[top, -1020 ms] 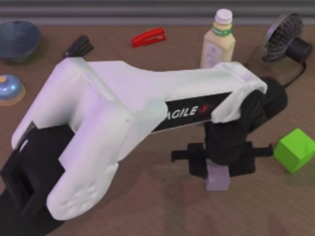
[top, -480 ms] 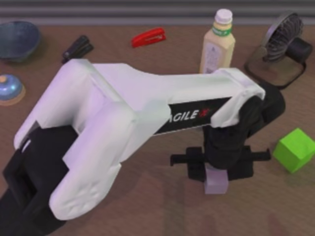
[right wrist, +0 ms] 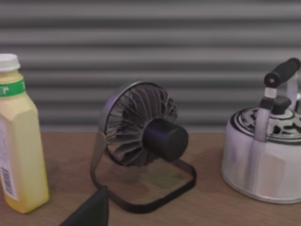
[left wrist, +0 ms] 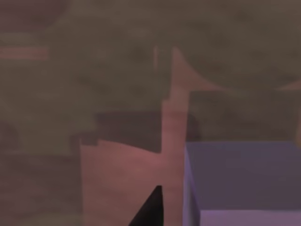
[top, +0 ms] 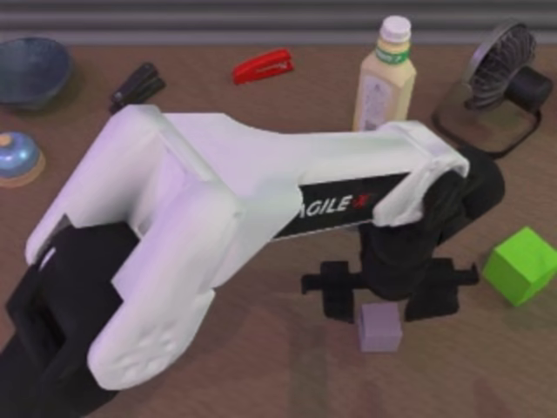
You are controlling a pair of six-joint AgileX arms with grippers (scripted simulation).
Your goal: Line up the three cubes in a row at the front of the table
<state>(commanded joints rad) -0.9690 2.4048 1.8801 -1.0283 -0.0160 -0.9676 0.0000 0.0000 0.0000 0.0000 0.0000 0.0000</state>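
My left arm reaches across the table, its gripper [top: 384, 298] open just behind the small lavender cube [top: 379, 328], which rests on the brown tabletop [top: 261, 366] near the front. In the left wrist view one dark fingertip [left wrist: 151, 209] shows, with a gap between it and the lavender cube [left wrist: 242, 181]. The lime-green cube [top: 522, 264] sits to the right, apart from the gripper. The sage-green cube is hidden. My right arm is outside the top view; its wrist view shows one dark fingertip [right wrist: 96, 207] off to the side, open.
Along the back stand a dark bowl [top: 33, 70], a bell [top: 17, 157], a black stapler [top: 137, 84], a red stapler [top: 263, 65], a yellow bottle [top: 385, 78] and a small fan [top: 500, 65]. A kettle [right wrist: 263, 155] shows beside the fan [right wrist: 146, 125].
The left gripper has let go of the lavender cube. The cube now shows whole on the table, a little nearer the front than the gripper.
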